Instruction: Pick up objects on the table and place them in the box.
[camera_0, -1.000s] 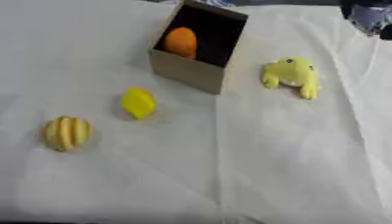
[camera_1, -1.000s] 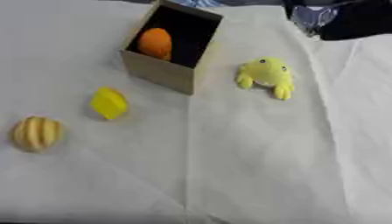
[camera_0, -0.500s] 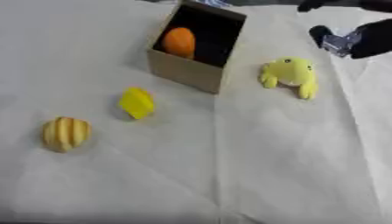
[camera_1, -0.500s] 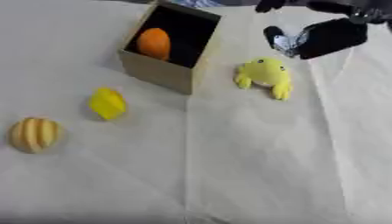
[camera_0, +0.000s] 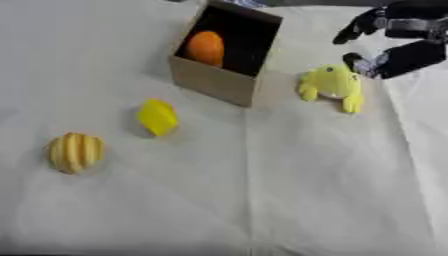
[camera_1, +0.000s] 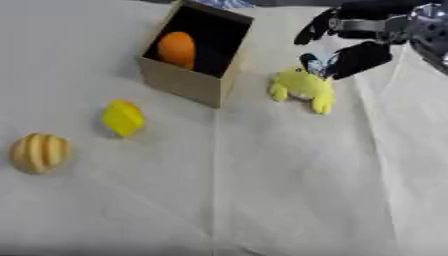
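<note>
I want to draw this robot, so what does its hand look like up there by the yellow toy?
The right hand is mostly black, with chunky, jointed fingers and a thumb, a bit like a person's hand in a dark glove. Some paler, silvery bits show at the finger ends and on the wrist at the picture's edge. No cables or markings can be made out. The left hand is not in the pictures.

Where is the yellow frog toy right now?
The yellow frog toy lies on the table just right of the box, with the right hand open just beyond it.

1 box (camera_0: 216, 80) w/ 1 orange (camera_0: 206, 47); 3 yellow objs outside: toy (camera_0: 330, 86), block (camera_0: 157, 116), ribbed ball (camera_0: 75, 152).
</note>
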